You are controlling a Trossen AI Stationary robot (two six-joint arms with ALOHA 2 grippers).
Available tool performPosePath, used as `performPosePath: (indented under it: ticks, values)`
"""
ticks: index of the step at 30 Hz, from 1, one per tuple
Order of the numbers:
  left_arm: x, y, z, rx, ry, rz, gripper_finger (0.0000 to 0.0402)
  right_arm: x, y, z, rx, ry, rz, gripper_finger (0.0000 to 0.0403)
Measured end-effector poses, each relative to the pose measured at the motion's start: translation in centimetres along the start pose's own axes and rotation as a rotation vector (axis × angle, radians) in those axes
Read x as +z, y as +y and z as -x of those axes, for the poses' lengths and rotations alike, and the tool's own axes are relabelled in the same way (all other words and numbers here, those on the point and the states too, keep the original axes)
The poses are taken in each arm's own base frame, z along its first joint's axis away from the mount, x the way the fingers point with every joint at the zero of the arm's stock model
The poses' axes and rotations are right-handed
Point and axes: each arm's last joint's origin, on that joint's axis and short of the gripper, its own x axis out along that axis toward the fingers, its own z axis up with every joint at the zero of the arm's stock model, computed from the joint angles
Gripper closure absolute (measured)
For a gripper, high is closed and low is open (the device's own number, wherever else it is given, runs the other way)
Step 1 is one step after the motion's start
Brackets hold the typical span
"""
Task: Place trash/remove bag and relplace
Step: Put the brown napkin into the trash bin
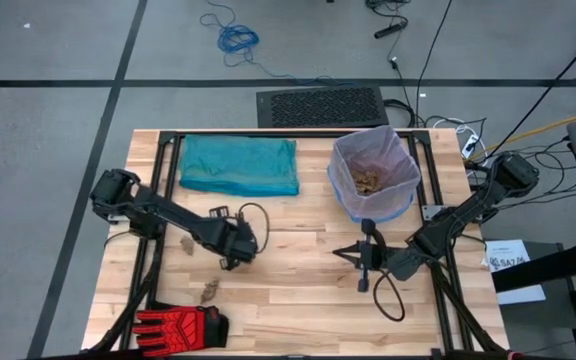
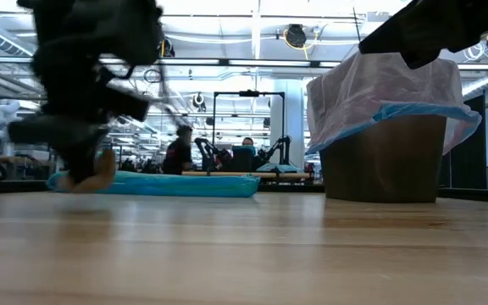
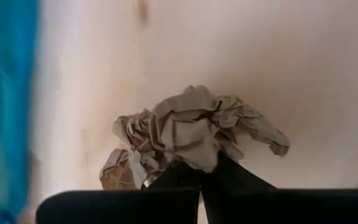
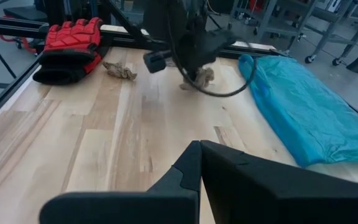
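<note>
progress: the bag (image 1: 373,172), pale lilac with a blue rim, is seen lining the bin beyond the right hand (image 1: 364,283), and a heap of tan paper wads (image 1: 367,180) is already lying inside it. the trash is judged mostly placed. one loose wad (image 1: 209,292) is left on the tabletop (image 1: 298,290), between the left hand (image 1: 230,262) and the red-and-black glove (image 1: 180,326). a small tan scrap (image 1: 184,240) is noted just beside the left forearm. bag removal is not yet begun; the replacement, a teal-green bag (image 1: 239,164), is lying flat on the far side of the left hand, untouched.

left hand: the fingers are clenched on a crumpled wad (image 3: 188,134), which is gripped at its near edge and is bulging out past the fingertips. whether the wad is clear of the tabletop cannot be told; in the low view it appears very close to the surface.

right hand: the fingers are closed together with nothing between them, and the hand is held well above bare tabletop, just short of the bin.
</note>
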Motion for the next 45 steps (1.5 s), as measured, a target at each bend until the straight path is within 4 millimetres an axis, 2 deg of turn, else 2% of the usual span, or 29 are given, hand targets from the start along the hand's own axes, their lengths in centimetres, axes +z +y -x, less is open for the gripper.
performPosePath:
  ticks: [7, 13, 19, 23, 26, 29, 35, 41, 45]
  values:
    - [5.0, 2.1, 4.5, 0.079, -0.213, -0.018, 0.0401, 0.0, -0.1, -0.1, -0.005, 0.003, -0.001, 0.0403]
    - [10.2, 4.8, 9.2, 0.156, -0.535, -0.009, 0.0401, 0.0, -0.1, -0.1, -0.004, 0.004, 0.003, 0.0403]
    - [14.5, 8.7, 13.6, 0.123, -0.864, 0.012, 0.0401, 0.0, -0.1, -0.1, -0.004, 0.005, 0.000, 0.0403]
    - [16.3, 11.8, 15.4, 0.019, -1.068, 0.060, 0.0401, 0.0, -0.1, -0.1, -0.005, 0.005, 0.000, 0.0403]
    - [17.0, 13.9, 16.2, -0.028, -1.187, 0.112, 0.0401, 0.0, -0.1, -0.1, -0.005, 0.005, 0.000, 0.0403]
    - [17.8, 15.0, 16.8, -0.083, -1.298, 0.115, 0.0401, 0.0, -0.1, -0.1, -0.005, 0.005, 0.002, 0.0403]
    - [20.7, 14.7, 17.0, -0.162, -1.415, 0.070, 0.0402, 0.0, -0.4, -0.3, -0.018, 0.007, 0.005, 0.0403]
    - [24.8, 14.1, 15.5, -0.155, -1.412, 0.071, 0.0402, 0.0, -0.5, -0.4, -0.024, 0.009, 0.003, 0.0403]
    - [26.6, 14.1, 15.0, -0.134, -1.419, 0.094, 0.0401, 0.0, -0.5, -0.4, -0.022, 0.010, 0.002, 0.0403]
